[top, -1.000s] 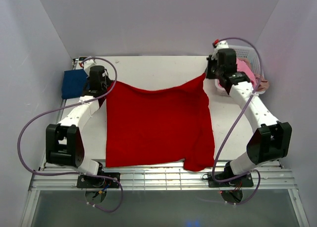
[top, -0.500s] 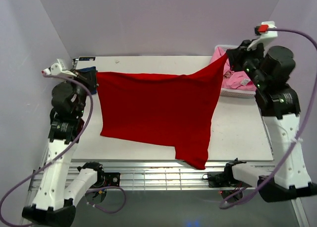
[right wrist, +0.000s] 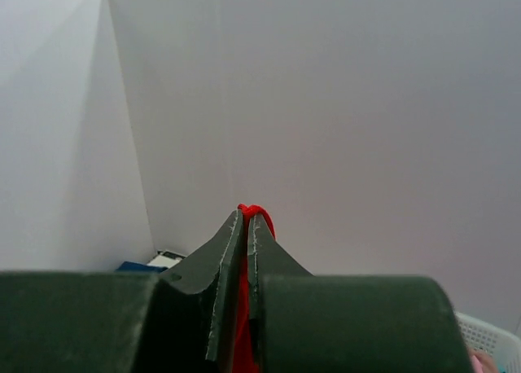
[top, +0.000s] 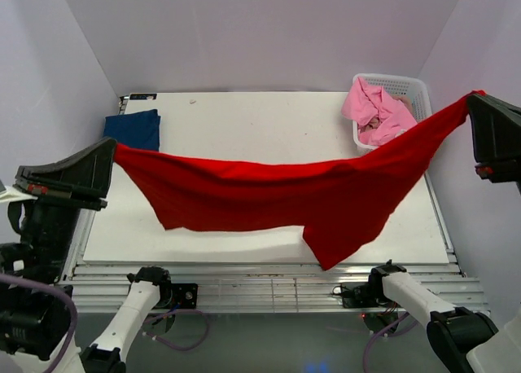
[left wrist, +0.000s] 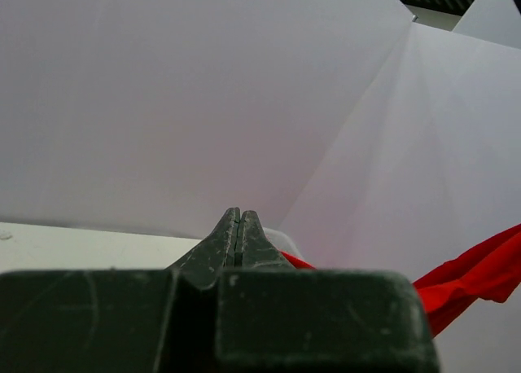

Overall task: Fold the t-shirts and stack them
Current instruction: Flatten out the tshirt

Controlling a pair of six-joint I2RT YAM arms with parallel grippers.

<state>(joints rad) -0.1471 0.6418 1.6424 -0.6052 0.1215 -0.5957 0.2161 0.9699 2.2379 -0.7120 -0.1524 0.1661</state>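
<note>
Two clenched grippers, the left gripper (left wrist: pixel 238 217) and the right gripper (right wrist: pixel 247 218), are being shown pinching opposite ends of the red t-shirt (top: pixel 269 190), which is being held stretched and sagging in the air above the table (top: pixel 260 116). Its folding is judged not yet begun. A navy t-shirt (top: pixel 134 129), apparently folded, is lying at the far-left corner. A pink t-shirt (top: pixel 374 108) is waiting in the basket (top: pixel 411 84); whatever is lying beneath it is being hidden.
</note>
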